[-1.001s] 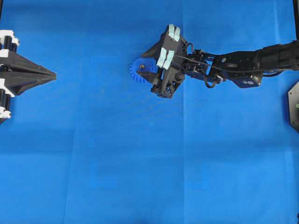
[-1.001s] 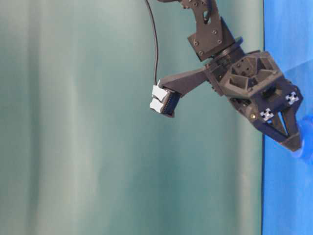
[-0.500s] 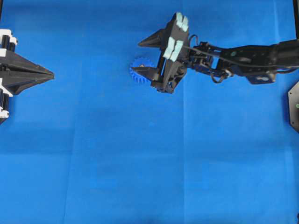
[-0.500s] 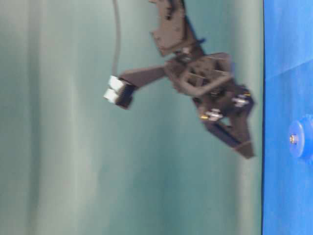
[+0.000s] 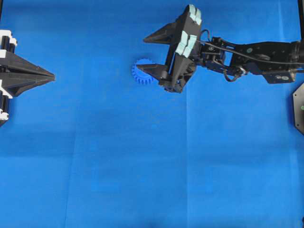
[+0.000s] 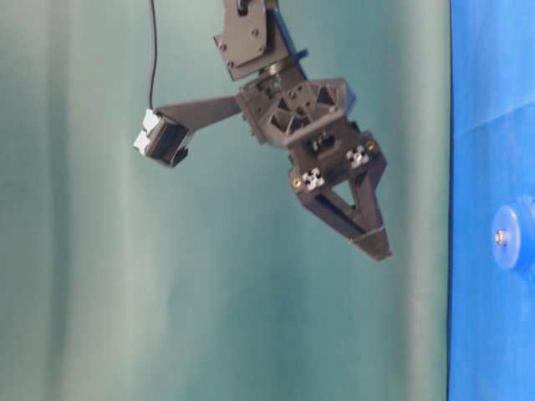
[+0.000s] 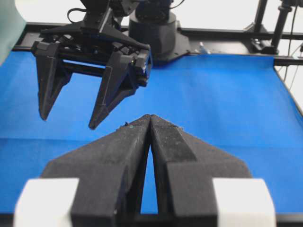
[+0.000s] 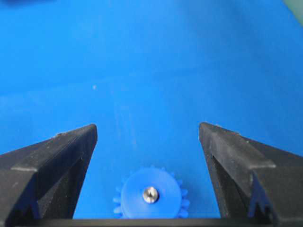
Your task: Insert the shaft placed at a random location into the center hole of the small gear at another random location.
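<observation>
The small gear [image 5: 141, 73], bright blue, lies flat on the blue mat. The silvery shaft [image 8: 150, 194] stands in its hub and fills the center hole, so the hole itself is hidden. Seen from table level, the gear [image 6: 513, 238] shows the shaft's end [image 6: 500, 237]. My right gripper [image 5: 141, 53] hangs above the gear, open and holding nothing, clear of it. Its wrist view has the gear [image 8: 142, 201] low between the spread fingers. My left gripper [image 5: 52, 76] rests at the left edge, shut and empty. The left wrist view shows both the left gripper [image 7: 150, 117] and the right gripper [image 7: 67, 122].
A blue mat [image 5: 142, 156] covers the table. Part of a black fixture [image 5: 299, 107] sits at the right edge. Black frame rails [image 7: 227, 33] and the right arm's base stand beyond the mat's far side. A green backdrop [image 6: 125, 292] lies behind the right arm.
My right gripper has risen off the gear with its jaws still wide. The gear with the shaft in it stays on the mat. The left arm has not moved.
</observation>
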